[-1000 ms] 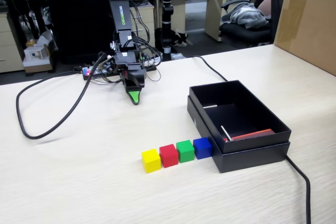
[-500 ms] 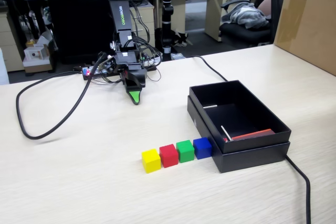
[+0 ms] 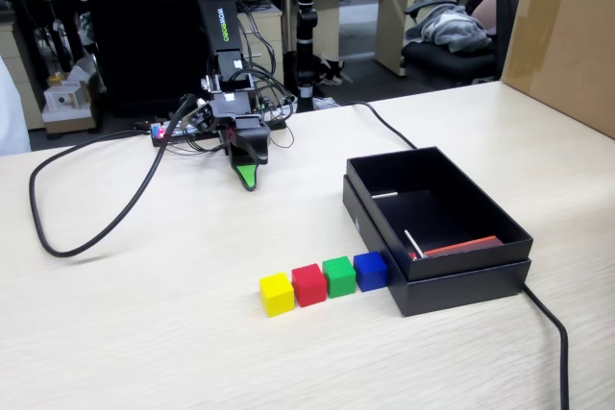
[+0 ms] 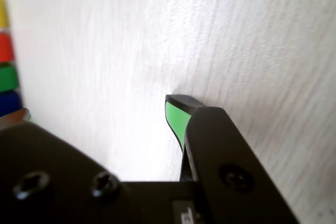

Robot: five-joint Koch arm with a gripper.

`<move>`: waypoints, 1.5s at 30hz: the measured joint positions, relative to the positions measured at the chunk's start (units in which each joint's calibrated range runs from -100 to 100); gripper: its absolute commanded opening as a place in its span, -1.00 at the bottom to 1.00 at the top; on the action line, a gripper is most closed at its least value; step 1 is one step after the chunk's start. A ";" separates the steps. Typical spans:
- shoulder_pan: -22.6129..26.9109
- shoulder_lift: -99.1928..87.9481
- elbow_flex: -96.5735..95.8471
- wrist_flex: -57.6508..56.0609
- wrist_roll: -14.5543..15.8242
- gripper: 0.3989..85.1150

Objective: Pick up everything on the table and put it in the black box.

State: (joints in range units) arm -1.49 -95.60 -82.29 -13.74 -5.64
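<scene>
Four small cubes stand in a row on the pale table (image 3: 173,333), just left of the black box (image 3: 484,193): yellow (image 3: 276,294), red (image 3: 308,284), green (image 3: 339,276), blue (image 3: 370,271). The blue one is nearest the box. My gripper (image 3: 248,172) points down at the table far behind them, close to the arm's base. In the wrist view the gripper (image 4: 100,109) is open with bare table between the jaws, and its green pad (image 4: 176,119) faces left. The cubes show at that view's left edge: yellow (image 4: 2,13), red (image 4: 5,47), green (image 4: 7,77), blue (image 4: 9,102).
Inside the box lie a thin red strip (image 3: 456,247) and white sticks (image 3: 413,242). A black cable (image 3: 86,228) loops over the table's left part; another cable (image 3: 548,324) runs past the box's right corner. A big brown carton (image 3: 562,36) stands at the back right.
The arm's upper link has shifted slightly and the gripper has stirred a little in place. Something white has come in at the left edge. The cubes have not moved.
</scene>
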 measured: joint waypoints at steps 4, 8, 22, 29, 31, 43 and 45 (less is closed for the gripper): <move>-0.59 10.87 15.79 -11.38 0.93 0.11; -1.71 38.71 44.55 -21.99 2.25 0.11; -2.44 110.03 123.87 -49.86 2.39 0.10; -2.44 126.21 138.11 -53.19 2.34 0.10; -2.39 128.16 139.11 -53.89 2.34 0.10; -2.30 138.25 142.13 -53.97 2.15 -0.10; -2.30 138.51 142.58 -53.97 2.10 -0.29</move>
State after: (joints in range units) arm -3.79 42.91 60.29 -67.71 -3.54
